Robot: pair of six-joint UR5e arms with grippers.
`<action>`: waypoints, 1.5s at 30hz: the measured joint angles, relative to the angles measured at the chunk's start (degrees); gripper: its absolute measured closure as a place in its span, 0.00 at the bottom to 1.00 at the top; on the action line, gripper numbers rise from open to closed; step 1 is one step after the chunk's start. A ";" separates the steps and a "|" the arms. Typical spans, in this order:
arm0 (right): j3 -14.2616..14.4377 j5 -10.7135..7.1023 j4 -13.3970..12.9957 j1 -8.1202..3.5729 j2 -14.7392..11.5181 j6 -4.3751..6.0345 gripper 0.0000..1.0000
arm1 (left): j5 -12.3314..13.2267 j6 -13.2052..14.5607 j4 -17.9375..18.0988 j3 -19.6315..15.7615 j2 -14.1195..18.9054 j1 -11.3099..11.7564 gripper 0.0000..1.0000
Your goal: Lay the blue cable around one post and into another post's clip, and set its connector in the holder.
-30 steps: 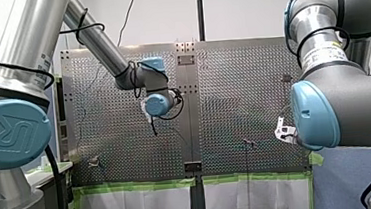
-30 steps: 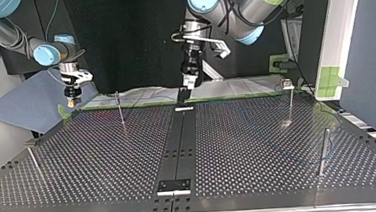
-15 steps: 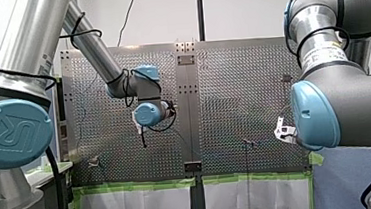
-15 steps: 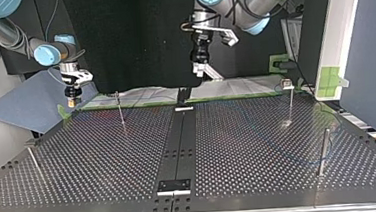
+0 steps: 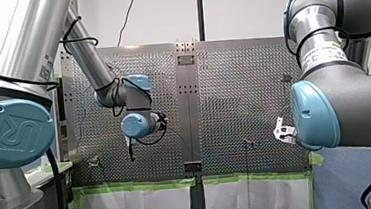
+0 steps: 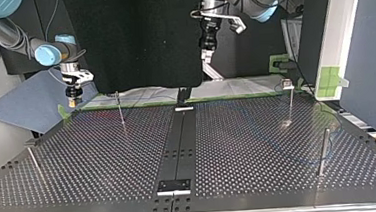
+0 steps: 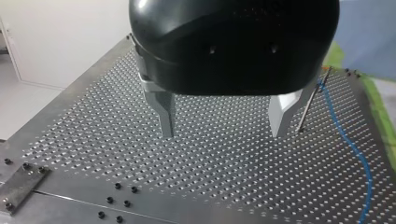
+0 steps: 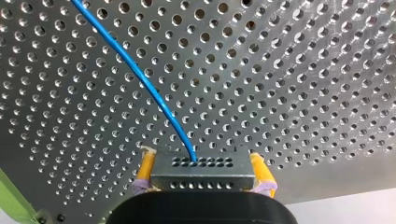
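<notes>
The blue cable (image 8: 140,77) looks thin, light and bendy, so I think it will flop and curl and will not stay straight by itself. The connector (image 8: 202,173) at its end is a small, hard grey block, and that is the best part to hold. My right gripper (image 8: 203,175) is pinching it now, with one yellow pad (image 8: 145,169) on each short end, up above the tabletop (image 7: 93,140). The block's long side runs across from pad to pad. The cable comes out of the middle of the block's front, goes ahead of the gripper, and bends off to one side in a soft curve. The rest of the cable lies flat on the tabletop. It runs in a long, wavy line close by a thin post (image 7: 312,98). My left gripper (image 7: 224,116) hangs over the tabletop with its fingers spread wide and nothing in them. The post is just outside one finger. A loose bit of cable near that post looks like a good place for it to grab.
</notes>
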 joint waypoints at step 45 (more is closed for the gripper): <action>-1.64 -0.29 2.10 0.78 -1.49 -2.90 1.00 | 2.68 -5.26 16.51 -11.77 0.02 0.77 0.00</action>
